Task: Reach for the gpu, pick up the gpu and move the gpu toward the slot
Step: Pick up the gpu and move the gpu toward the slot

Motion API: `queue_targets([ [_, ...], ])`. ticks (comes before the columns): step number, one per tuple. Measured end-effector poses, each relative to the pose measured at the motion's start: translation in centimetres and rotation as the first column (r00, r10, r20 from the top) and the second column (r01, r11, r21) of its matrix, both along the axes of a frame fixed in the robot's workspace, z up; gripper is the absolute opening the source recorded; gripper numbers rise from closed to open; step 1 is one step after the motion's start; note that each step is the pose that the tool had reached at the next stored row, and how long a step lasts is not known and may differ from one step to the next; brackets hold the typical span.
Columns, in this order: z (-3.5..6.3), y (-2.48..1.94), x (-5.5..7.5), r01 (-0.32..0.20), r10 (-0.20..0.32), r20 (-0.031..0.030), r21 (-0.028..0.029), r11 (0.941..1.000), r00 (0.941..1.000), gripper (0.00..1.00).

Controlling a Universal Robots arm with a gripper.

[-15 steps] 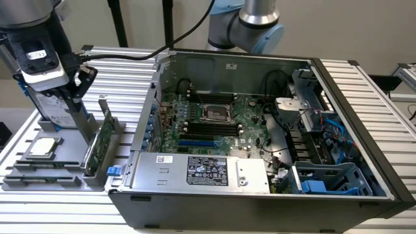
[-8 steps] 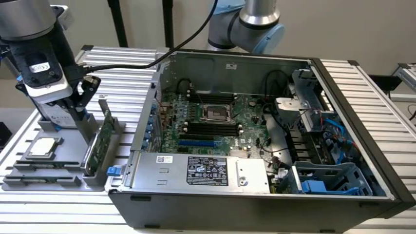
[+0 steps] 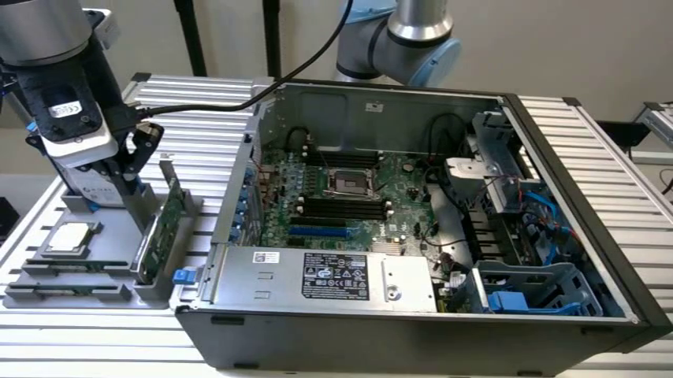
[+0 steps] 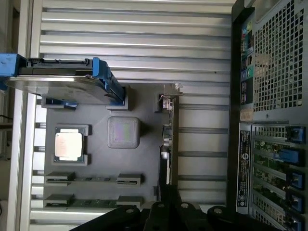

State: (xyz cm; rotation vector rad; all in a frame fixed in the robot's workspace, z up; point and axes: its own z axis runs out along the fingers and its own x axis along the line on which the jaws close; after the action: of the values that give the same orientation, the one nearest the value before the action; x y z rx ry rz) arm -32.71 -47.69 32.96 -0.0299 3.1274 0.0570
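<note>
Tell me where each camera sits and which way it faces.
Exterior view: off the arm, raised, looking down at the open case and tray; arm and claw show at the exterior view's left, at the gpu.
Wrist view: on the wrist, looking down along the claw onto the tray and gpu, case alongside.
Shared: claw, gpu, tray, case.

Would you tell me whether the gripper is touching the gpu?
Cannot tell. In the exterior view the gripper is close to the upright gpu, but no contact or gap shows plainly.
</note>
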Motion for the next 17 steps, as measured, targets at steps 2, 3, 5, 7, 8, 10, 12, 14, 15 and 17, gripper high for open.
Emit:
queue_targets([
  [2, 0.00, 0.00, 0.00, 0.000, 0.000, 0.0000, 0.0000, 1.0000, 1.0000, 0.11],
  [3, 0.00, 0.00, 0.00, 0.000, 0.000, 0.0000, 0.0000, 1.0000, 1.0000, 0.11],
  [5, 0.00, 0.00, 0.00, 0.000, 0.000, 0.0000, 0.0000, 1.0000, 1.0000, 0.11],
  [7, 0.00, 0.00, 0.00, 0.000, 0.000, 0.0000, 0.0000, 1.0000, 1.0000, 0.12],
  [8, 0.00, 0.00, 0.00, 0.000, 0.000, 0.0000, 0.0000, 1.0000, 1.0000, 0.18],
  [10, 0.00, 0.00, 0.00, 0.000, 0.000, 0.0000, 0.0000, 1.0000, 1.0000, 0.24],
  [12, 0.00, 0.00, 0.00, 0.000, 0.000, 0.0000, 0.0000, 1.0000, 1.0000, 0.30],
  [14, 0.00, 0.00, 0.00, 0.000, 0.000, 0.0000, 0.0000, 1.0000, 1.0000, 0.42],
  [15, 0.00, 0.00, 0.00, 0.000, 0.000, -0.0001, -0.0002, 1.0000, 1.0000, 0.42],
  [17, -0.11, 0.00, 0.00, 0.000, 0.000, 0.0001, -0.0002, 1.0000, 1.0000, 0.48],
])
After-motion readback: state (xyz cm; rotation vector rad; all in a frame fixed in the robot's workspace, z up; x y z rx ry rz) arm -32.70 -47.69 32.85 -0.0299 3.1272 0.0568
